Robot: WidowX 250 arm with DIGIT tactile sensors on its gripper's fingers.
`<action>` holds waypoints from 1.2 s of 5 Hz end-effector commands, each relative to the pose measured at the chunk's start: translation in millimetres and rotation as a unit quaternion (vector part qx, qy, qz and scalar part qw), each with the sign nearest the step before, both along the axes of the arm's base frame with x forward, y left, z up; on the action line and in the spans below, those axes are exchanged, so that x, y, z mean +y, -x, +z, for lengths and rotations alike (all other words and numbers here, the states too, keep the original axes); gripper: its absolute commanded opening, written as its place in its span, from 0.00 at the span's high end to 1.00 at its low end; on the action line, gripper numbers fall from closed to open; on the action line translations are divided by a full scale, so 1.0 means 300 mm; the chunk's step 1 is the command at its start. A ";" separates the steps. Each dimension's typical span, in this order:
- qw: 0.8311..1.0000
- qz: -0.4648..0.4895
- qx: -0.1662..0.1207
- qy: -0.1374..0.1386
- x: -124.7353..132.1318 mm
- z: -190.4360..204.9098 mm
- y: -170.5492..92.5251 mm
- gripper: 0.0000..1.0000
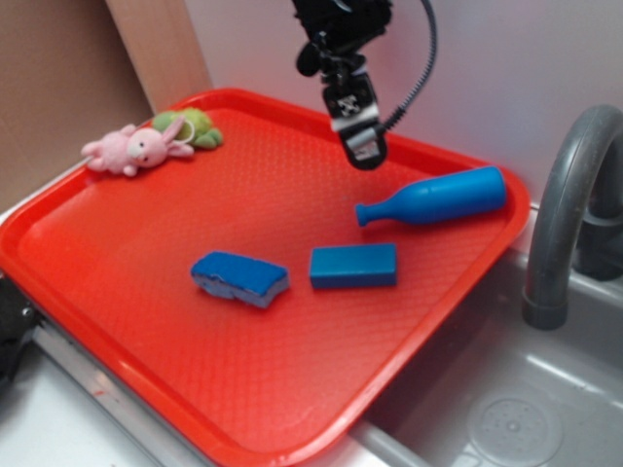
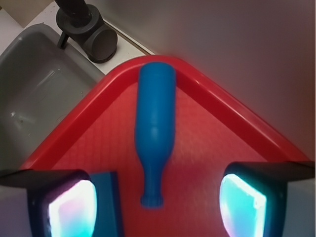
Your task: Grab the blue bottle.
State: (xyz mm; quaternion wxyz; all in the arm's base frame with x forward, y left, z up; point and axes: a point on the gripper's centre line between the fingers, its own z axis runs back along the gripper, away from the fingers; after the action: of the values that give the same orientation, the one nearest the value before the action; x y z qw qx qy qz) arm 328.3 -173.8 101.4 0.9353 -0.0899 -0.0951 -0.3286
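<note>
Exterior view gives me the count: one red tray (image 1: 117, 282), and on it one blue bottle (image 1: 438, 200), one blue block (image 1: 353, 266), one blue sponge (image 1: 239, 276), one pink plush bunny (image 1: 131, 149) and one green plush toy (image 1: 195, 126). I use the tray as my landmark. The bottle lies on its side near the tray's far right corner, neck pointing toward the tray's middle, base close to the raised rim. The block sits near the tray's middle, just in front of the bottle's neck, and the sponge lies just to the left of the block without touching it. The bunny and the green toy lie together at the tray's far left corner. One grey faucet (image 1: 574, 204) rises beyond the tray's right edge, over a grey sink (image 1: 545, 409). My claw (image 1: 362, 146) hangs above the tray just behind the bottle's neck, touching nothing I can see. From this side I cannot judge its opening; the wrist view settles it, showing the two fingers (image 2: 61, 205) spread wide at the bottom corners with the bottle (image 2: 155, 128) lying lengthwise between them, clear of both, so the claw holds nothing. Wrist view also shows the tray (image 2: 237, 116) corner curving round the bottle's base, a sliver of the block (image 2: 106, 202) beside the left-hand finger, and the faucet (image 2: 89, 34) base, but neither the sponge nor the plush toys.
</note>
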 end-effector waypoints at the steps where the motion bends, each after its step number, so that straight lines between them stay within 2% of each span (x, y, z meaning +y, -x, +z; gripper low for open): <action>1: 1.000 -0.004 -0.013 -0.006 -0.152 -0.022 0.000 0.00; 2: 0.999 0.025 0.004 -0.036 -0.191 -0.068 -0.023 0.00; 3: 0.997 0.052 0.018 -0.054 -0.218 -0.087 -0.049 0.00; 4: 0.995 0.068 0.051 -0.044 -0.229 -0.117 -0.061 0.00; 5: 0.994 0.071 0.041 -0.068 -0.221 -0.130 -0.058 1.00; 6: 0.989 0.077 0.005 -0.129 -0.198 -0.054 -0.031 1.00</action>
State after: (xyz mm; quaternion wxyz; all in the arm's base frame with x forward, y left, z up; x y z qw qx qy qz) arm 335.3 -213.2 41.6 0.9651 0.0555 0.0015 -0.2559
